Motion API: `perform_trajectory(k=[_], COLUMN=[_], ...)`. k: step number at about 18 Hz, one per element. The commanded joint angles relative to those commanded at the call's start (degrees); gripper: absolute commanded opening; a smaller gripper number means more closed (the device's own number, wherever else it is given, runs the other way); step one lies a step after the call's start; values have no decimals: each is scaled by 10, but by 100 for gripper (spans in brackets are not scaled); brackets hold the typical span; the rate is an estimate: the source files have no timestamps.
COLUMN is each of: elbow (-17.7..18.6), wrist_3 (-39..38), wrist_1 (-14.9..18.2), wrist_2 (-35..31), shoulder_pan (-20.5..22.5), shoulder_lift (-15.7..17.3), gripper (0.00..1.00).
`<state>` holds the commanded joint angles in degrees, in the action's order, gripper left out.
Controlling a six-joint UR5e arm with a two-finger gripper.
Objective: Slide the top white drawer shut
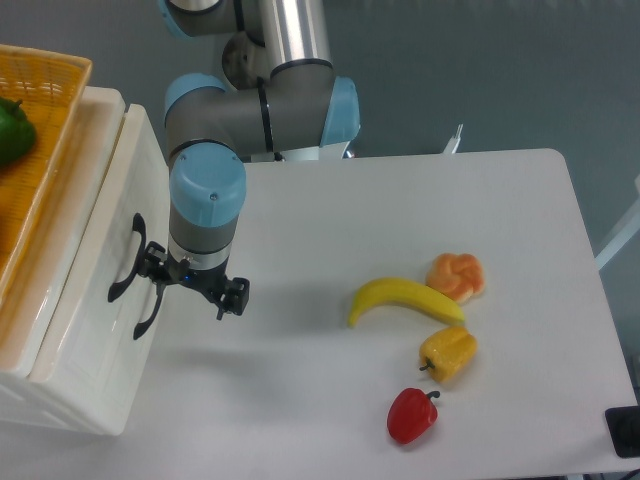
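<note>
The top white drawer (108,195) stands at the left and sticks out of the cabinet by a thin gap along its upper edge. Its black arched handle (122,262) is on the front face, with the lower drawer's handle (150,310) just below and to the right. My gripper (193,283) points down right in front of that face, open with nothing between its fingers. Its left finger (153,268) is against the drawer front beside the handles, and the right finger (236,295) hangs over the table.
A wicker basket (45,75) holding a green pepper (12,128) sits on top of the cabinet. A banana (400,297), an orange pastry (456,275), a yellow pepper (449,352) and a red pepper (412,415) lie on the right half of the table.
</note>
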<state>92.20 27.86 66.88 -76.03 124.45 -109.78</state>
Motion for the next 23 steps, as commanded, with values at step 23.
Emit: perform_trajectory(k=[23], elbow=[-51], wrist_3=[119], wrist_1=[0], wrist_2=[-88], shoulder_pan=[89], shoulder_lift=[6], gripper=[100])
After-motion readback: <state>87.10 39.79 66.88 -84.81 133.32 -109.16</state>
